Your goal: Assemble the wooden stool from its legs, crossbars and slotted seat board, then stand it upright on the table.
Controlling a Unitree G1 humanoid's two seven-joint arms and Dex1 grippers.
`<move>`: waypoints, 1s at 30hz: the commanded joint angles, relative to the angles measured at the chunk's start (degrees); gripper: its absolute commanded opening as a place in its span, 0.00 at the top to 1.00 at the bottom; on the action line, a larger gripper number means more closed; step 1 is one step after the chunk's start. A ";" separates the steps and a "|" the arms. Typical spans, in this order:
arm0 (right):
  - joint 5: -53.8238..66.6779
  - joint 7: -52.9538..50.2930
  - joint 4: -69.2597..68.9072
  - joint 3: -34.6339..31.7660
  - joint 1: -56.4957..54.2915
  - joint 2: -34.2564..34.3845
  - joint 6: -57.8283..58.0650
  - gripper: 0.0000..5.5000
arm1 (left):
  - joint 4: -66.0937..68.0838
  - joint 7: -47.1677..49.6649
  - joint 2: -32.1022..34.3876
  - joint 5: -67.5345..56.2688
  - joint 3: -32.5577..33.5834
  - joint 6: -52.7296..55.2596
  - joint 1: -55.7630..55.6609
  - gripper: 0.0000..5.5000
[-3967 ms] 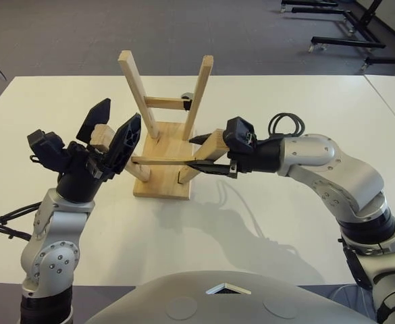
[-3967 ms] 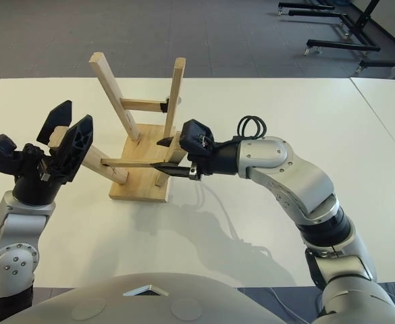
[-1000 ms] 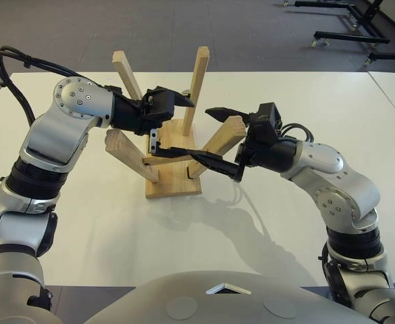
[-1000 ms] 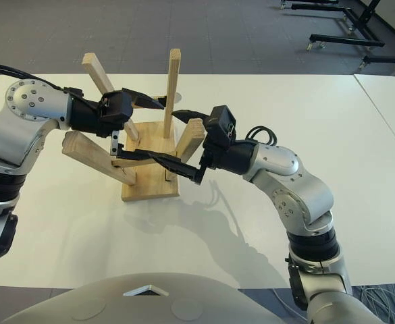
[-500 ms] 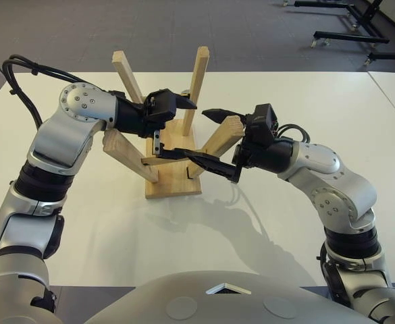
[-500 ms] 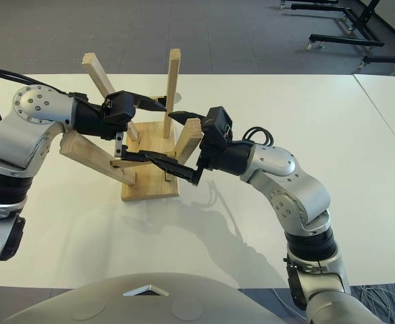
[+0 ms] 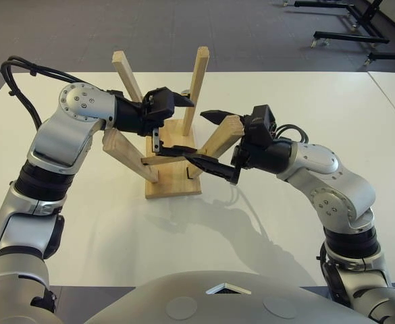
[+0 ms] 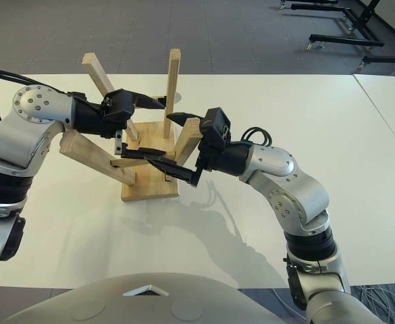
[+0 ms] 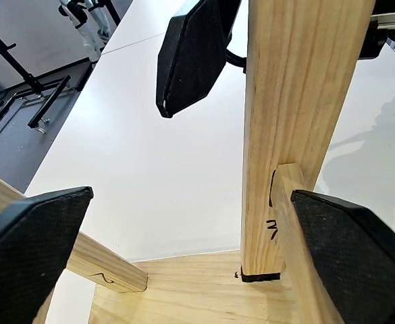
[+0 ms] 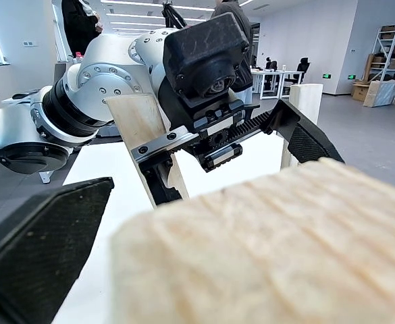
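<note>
While its pads were spread wide, the left end effector [image 7: 175, 125] was held among the upturned legs, one upright leg [image 9: 305, 121] standing ungripped beyond the fingertips. Four seconds before, it had been parted around the near-left leg [image 7: 126, 154] instead. The right end effector [image 7: 204, 138] was likewise released, straddling the slanted near-right leg [image 7: 225, 135]. The stool was found inverted, its seat board [image 7: 173, 183] flat on the worktop [image 7: 285, 101]. With legs and crossbars apparently seated, only the turning upright was judged outstanding.
</note>
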 commanded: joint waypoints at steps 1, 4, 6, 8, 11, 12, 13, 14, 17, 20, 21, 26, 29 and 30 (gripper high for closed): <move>0.28 0.18 -0.24 -0.10 -1.50 -0.27 0.16 0.04 | 0.52 -1.33 2.01 2.53 -2.16 0.15 2.48 0.02; 0.30 0.01 -0.46 -0.11 -1.53 -0.22 0.25 0.04 | 0.97 -1.56 2.33 3.08 -3.06 -0.13 2.92 0.02; 0.38 -0.16 -0.68 -0.06 -1.63 -0.15 0.34 0.04 | 1.49 -1.37 1.92 2.66 -3.01 0.00 2.67 0.02; 0.45 -0.24 -0.77 0.06 -1.79 -0.08 0.37 0.04 | 1.70 -1.16 1.57 2.18 -2.71 0.31 2.53 0.02; 0.63 -0.33 -0.82 0.29 -2.22 0.18 0.50 0.04 | 1.11 -0.98 1.19 0.14 -1.52 2.45 2.21 0.02; 0.77 -0.41 -0.94 0.28 -2.35 0.27 0.58 0.04 | 1.14 -0.77 1.12 -0.21 -1.33 3.35 2.05 0.02; 0.95 -0.49 -1.08 0.24 -2.46 0.37 0.68 0.04 | 1.27 -0.53 0.93 -0.63 -1.10 4.18 1.88 0.02; 1.07 -0.45 -1.10 0.23 -2.58 0.42 0.73 0.04 | 1.19 -0.21 0.68 -1.33 -0.55 5.01 1.79 0.02; 1.24 -0.30 -1.07 0.21 -2.76 0.32 0.81 0.04 | 1.72 1.62 -0.04 -2.41 1.46 6.80 0.99 0.02; 1.55 -0.29 -1.04 0.16 -2.91 0.07 0.93 0.04 | 2.36 2.08 0.26 -2.17 2.00 7.07 0.89 0.02; 1.64 -0.34 -1.04 0.18 -2.98 0.00 0.96 0.04 | 2.35 2.20 0.28 -2.29 2.13 7.41 0.89 0.02; 1.88 -0.49 -0.97 0.33 -3.39 0.04 1.06 0.04 | 1.73 1.37 1.30 -2.48 1.70 8.57 1.51 0.02; 2.12 -0.52 -0.91 0.22 -3.62 0.00 1.11 0.04 | 0.60 0.03 2.34 -3.05 1.36 9.29 2.57 0.02; 2.18 -0.52 -0.89 0.17 -3.64 -0.06 1.13 0.04 | 0.56 0.05 2.40 -3.11 1.43 9.29 2.68 0.02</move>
